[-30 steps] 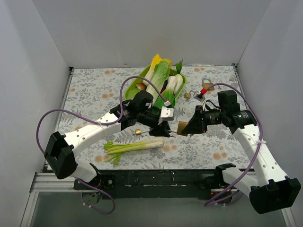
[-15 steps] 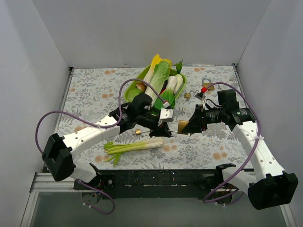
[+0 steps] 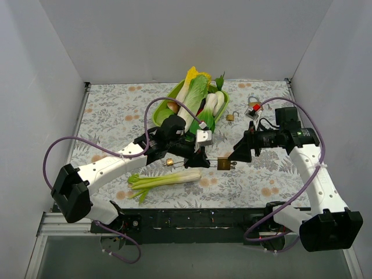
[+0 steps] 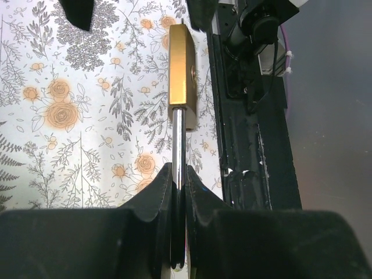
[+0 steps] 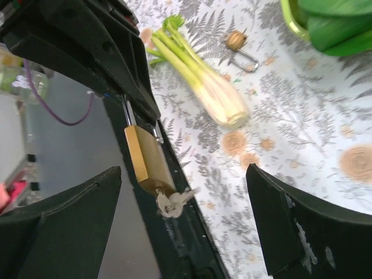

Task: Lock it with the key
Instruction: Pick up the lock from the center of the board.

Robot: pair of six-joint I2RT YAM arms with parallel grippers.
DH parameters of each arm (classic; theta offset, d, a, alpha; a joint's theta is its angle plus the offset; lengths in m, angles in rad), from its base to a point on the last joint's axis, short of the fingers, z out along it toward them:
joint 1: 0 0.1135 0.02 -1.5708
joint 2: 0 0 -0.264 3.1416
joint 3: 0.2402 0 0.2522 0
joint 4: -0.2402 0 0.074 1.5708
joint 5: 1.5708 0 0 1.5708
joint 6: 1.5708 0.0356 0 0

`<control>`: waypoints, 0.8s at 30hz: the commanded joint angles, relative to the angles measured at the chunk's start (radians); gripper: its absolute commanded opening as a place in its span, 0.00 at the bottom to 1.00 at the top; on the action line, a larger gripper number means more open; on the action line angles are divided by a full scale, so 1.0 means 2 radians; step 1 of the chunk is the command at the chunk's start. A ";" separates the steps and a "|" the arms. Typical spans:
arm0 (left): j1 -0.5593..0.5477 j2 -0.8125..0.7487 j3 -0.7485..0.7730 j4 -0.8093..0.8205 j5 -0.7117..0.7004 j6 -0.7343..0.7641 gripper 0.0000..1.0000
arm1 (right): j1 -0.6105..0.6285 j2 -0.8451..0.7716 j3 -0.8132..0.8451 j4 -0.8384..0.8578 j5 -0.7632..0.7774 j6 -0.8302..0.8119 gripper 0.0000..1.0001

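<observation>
A brass padlock (image 3: 224, 164) hangs in the air above the table's front middle. My left gripper (image 3: 204, 158) is shut on its steel shackle (image 4: 179, 139), and the brass body (image 4: 181, 67) sticks out beyond the fingertips. A key (image 5: 172, 201) sits in the bottom of the padlock (image 5: 148, 160) with another key dangling from it. My right gripper (image 3: 239, 153) stands open just right of the lock. In the right wrist view its fingers (image 5: 273, 221) are spread wide on either side of the lock and touch nothing.
A green tray (image 3: 169, 96) of vegetables stands at the back middle. A celery stalk (image 3: 168, 179) lies near the front edge with a small padlock (image 3: 170, 162) beside it. Two more padlocks (image 3: 231, 117) (image 3: 254, 104) lie at the back right.
My right gripper has opened, let go of the padlock and drawn back to the right. My left gripper has closed on the shackle and now holds the lock alone.
</observation>
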 commanded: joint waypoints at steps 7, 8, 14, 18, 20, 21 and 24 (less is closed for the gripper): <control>0.006 -0.007 0.034 0.027 0.043 -0.015 0.00 | -0.009 -0.023 0.047 -0.124 -0.045 -0.263 0.96; 0.006 -0.006 0.038 0.027 0.044 -0.017 0.00 | -0.008 -0.024 0.043 -0.124 -0.054 -0.266 0.96; 0.006 -0.001 0.049 0.025 0.053 -0.020 0.00 | 0.010 -0.025 0.021 -0.112 -0.046 -0.291 0.95; 0.006 0.006 0.058 0.023 0.063 -0.025 0.00 | 0.028 -0.022 0.007 -0.087 -0.030 -0.287 0.88; 0.006 0.008 0.062 0.024 0.067 -0.027 0.00 | 0.037 -0.021 0.003 -0.075 -0.027 -0.285 0.81; 0.006 0.010 0.063 0.023 0.069 -0.028 0.00 | 0.039 -0.020 0.003 -0.072 -0.027 -0.284 0.79; 0.006 0.011 0.065 0.022 0.072 -0.030 0.00 | 0.049 -0.017 0.007 -0.066 -0.028 -0.285 0.65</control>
